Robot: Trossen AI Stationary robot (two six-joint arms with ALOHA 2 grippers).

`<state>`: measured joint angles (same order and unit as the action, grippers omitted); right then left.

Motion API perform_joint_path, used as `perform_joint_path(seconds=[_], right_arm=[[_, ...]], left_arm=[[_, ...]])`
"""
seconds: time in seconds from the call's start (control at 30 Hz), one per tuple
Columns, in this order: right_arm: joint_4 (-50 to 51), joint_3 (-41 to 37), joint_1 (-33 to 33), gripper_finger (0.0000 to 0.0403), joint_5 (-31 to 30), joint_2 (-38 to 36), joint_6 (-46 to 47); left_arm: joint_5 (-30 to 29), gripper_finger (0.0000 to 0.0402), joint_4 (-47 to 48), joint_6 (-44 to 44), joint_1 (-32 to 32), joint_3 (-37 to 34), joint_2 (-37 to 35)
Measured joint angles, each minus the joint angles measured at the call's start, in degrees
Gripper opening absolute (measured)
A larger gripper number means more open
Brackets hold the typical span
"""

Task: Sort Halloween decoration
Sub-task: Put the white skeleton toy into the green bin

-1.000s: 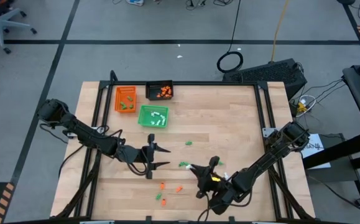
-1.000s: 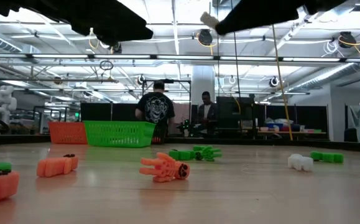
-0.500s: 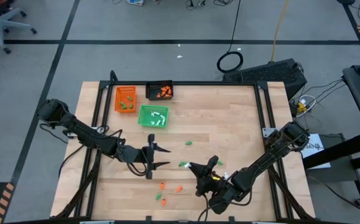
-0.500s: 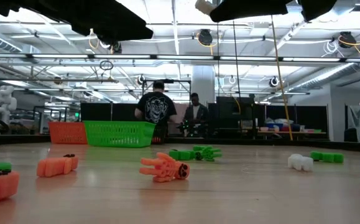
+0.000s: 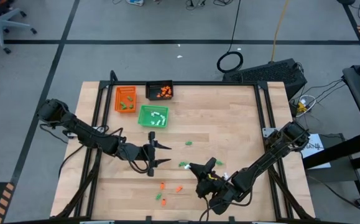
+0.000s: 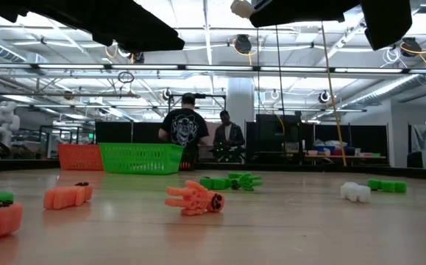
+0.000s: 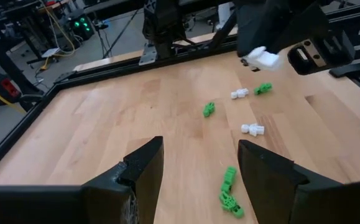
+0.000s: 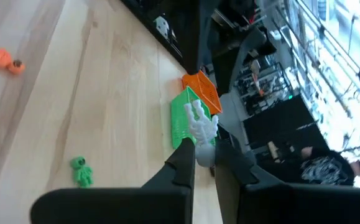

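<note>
Right gripper: jaws clamped on a white skeleton piece, raised above the table, near its front edge, right of centre. The piece sits between the two jaw tips, most of its body sticking out beyond them. Same piece seen from the left wrist view as a small white lump at the tip of the far arm.

Piece appearance: white plastic, small figure with ribbed torso and stubby limbs; far smaller than the jaws.

Left gripper: jaws apart, nothing between them, hovering over the table left of centre.

Loose pieces on the table:
- green pieces just ahead of the left jaws
- two white pieces and two more green ones further on
- orange hand-shaped piece and orange blocks near the front edge

Trays at the back left: orange tray, black tray, green tray, each with pieces inside.

Two people stand in the room behind.
</note>
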<state>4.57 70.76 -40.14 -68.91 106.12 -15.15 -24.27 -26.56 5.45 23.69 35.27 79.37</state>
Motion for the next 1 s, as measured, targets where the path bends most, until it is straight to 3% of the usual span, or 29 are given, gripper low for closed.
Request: perform_joint_path(seconds=[0.5, 1.0], right_arm=[[0.0, 0.0, 0.2, 0.0024, 0.0, 0.0, -10.9], [0.0, 0.0, 0.4, 0.0024, 0.1, 0.0, 5.3]], left_arm=[[0.0, 0.0205, 0.0, 1.1, -0.1, 0.0, 0.0], [0.0, 0.0205, 0.0, 1.0, -0.1, 0.0, 0.0]])
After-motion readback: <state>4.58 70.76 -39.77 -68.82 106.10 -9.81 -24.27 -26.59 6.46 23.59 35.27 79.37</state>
